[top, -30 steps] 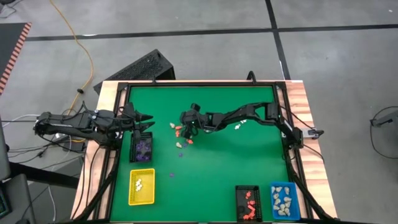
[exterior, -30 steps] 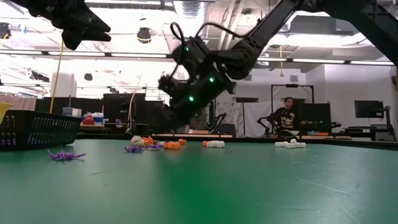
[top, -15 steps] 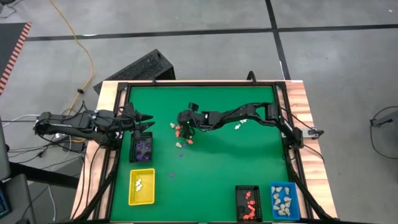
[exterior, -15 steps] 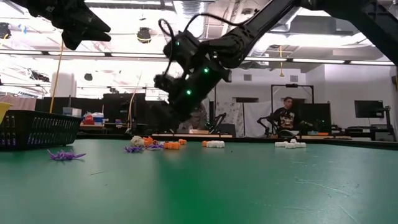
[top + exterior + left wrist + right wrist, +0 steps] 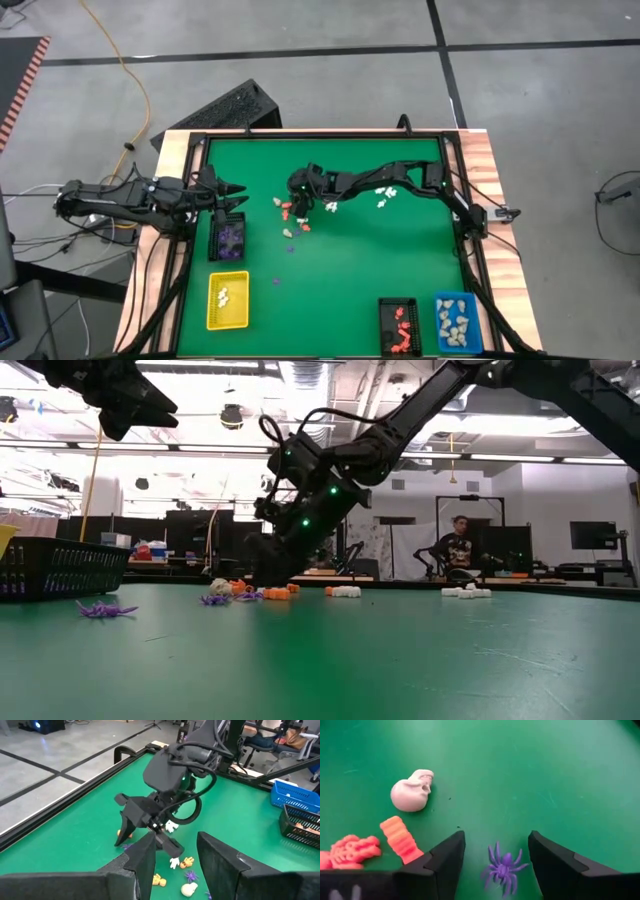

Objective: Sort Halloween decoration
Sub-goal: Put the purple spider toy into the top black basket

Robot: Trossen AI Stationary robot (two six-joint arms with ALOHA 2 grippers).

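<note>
Right claw [image 5: 495, 855] straddles 1 purple spider [image 5: 502, 868], fingers apart.

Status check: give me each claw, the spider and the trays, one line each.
Right claw: open, low over the mat, empty.
Left claw: open, empty, above the black tray of purple pieces.
Purple spider: loose on the mat, between the right claw's fingers.
Yellow tray: few white pieces.
Blue tray: cream pieces.

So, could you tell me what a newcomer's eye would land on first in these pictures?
Probably the right gripper, open and low over a purple spider mid-mat, among the scattered figurines. Next to it lie a cream skull and orange pieces. The left gripper hangs above the black tray of purple ones.
</note>
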